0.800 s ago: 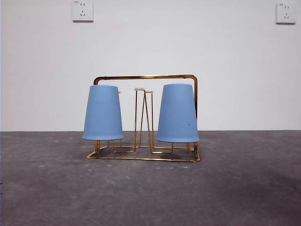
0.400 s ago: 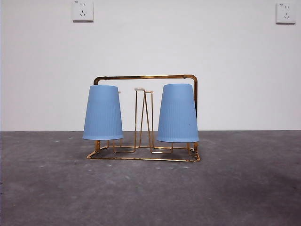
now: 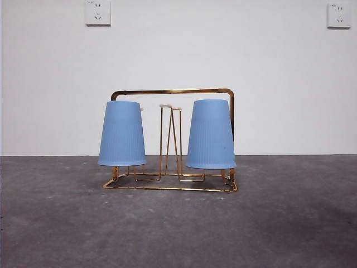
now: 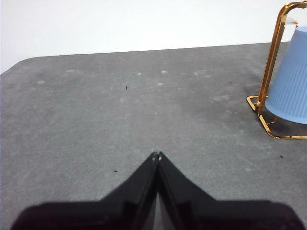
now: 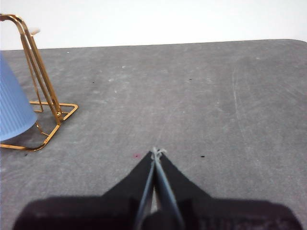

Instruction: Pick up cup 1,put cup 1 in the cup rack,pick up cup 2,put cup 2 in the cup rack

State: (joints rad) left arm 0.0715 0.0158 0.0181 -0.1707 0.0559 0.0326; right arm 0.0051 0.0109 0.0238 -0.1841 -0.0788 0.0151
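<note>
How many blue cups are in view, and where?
2. Both hang upside down on the cup rack: cup 2 at one end, cup 1, with the speck, at the other. None seems hidden.

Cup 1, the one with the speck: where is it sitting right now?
In the front view, cup 1 hangs upside down on the right end of the cup rack, with cup 2 on the left end.

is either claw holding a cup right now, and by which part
Nothing is held. The left claw and right claw are both shut and empty, away from the cup rack.
</note>
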